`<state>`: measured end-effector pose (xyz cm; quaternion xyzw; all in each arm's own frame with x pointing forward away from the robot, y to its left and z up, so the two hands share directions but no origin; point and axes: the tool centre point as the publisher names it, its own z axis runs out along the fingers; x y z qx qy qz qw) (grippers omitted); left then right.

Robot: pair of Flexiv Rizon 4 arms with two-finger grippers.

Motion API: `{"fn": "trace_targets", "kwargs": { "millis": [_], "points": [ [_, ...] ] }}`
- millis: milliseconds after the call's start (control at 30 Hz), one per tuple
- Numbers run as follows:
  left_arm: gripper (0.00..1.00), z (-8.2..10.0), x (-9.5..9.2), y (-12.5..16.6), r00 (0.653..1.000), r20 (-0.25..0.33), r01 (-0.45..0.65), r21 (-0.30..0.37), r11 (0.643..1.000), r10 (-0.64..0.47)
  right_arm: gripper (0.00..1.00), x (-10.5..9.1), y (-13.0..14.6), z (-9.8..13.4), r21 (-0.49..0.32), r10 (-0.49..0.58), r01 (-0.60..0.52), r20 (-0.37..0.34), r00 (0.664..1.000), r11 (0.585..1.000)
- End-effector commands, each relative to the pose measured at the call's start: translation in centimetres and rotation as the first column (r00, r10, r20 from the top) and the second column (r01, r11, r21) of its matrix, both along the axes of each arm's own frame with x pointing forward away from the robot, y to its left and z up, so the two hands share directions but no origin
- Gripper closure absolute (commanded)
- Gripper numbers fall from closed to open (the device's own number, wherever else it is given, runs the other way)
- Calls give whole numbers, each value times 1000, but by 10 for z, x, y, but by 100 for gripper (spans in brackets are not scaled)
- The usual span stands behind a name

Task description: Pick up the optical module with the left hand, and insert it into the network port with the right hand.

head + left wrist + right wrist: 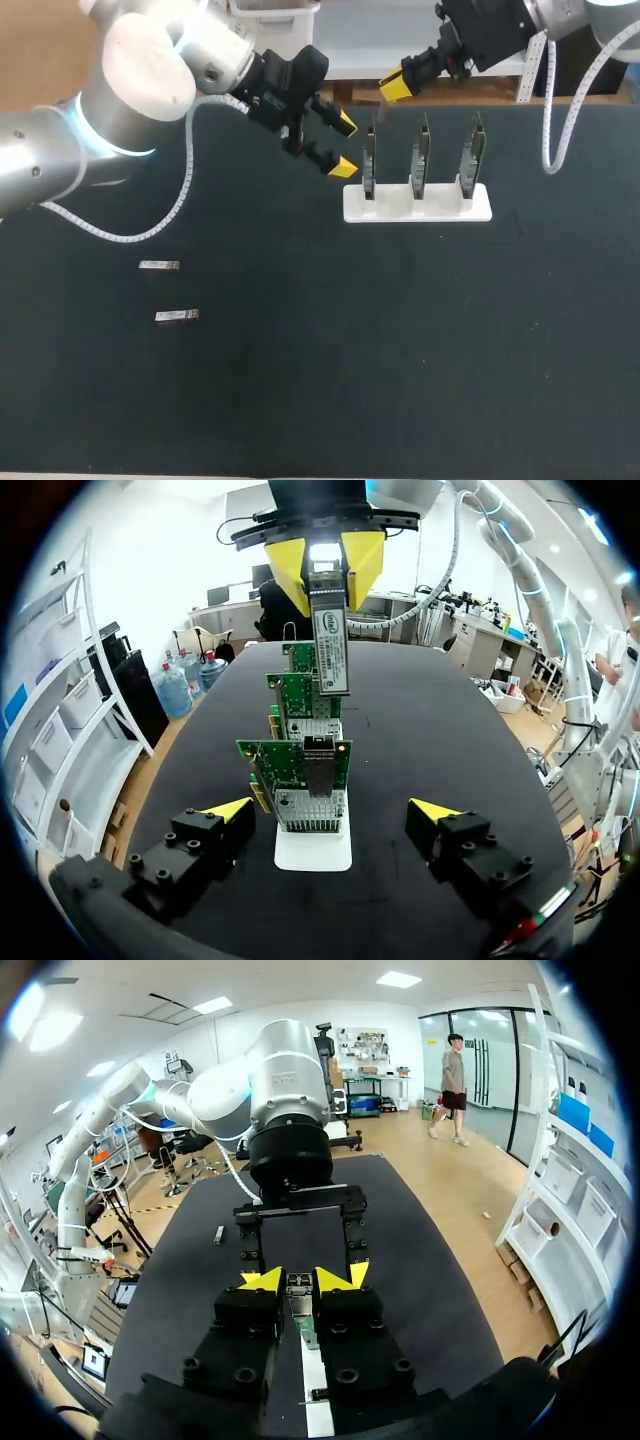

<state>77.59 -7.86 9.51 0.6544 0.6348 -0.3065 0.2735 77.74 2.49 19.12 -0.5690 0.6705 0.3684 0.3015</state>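
- In the head view the optical module (330,645) is only a thin sliver below the right claw (326,565). Its outline is hard to make out there.
- In the right wrist view the claw's own fingers hide nearly the whole module. Only a small metal end shows between the yellow tips.
- The three network cards (296,763) line up one behind another in the left wrist view. The two rear cards are largely covered by the nearest one.
- It cannot be told from that view which card the module's lower end hangs over. In the head view the right claw is above and just behind the card nearest the left arm.
- Module orientation: long axis upright, labelled face toward the left wrist camera. The upper end is pinched between the right claw's two tips, and the lower end points down at the cards.
- The module is off the table (400,350), above the card row.
- The network port (318,770) on the nearest card is a metal cage opening upward.
- The left claw (345,146) is spread wide, just beside the end card. That card stands ahead of its tips.
- The cards stand upright in a white holder (417,205).
- Two further modules (159,265) lie flat on the table, well apart from the holder, long axes across the head view.
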Motion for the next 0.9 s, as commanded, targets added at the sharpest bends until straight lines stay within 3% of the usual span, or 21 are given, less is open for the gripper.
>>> {"fn": "trace_targets", "kwargs": {
  "millis": [33,900],
  "points": [
    [0,1,4,-1,1000,-2,1,6,1000,-1,100,-4,-1,0,1,-6,6,4,1000,1000],
    [0,1,8,-6,1000,-7,12,11,1000,-12,100,-4,-3,-2,3,-6,6,2,1000,1000]
  ]
}}
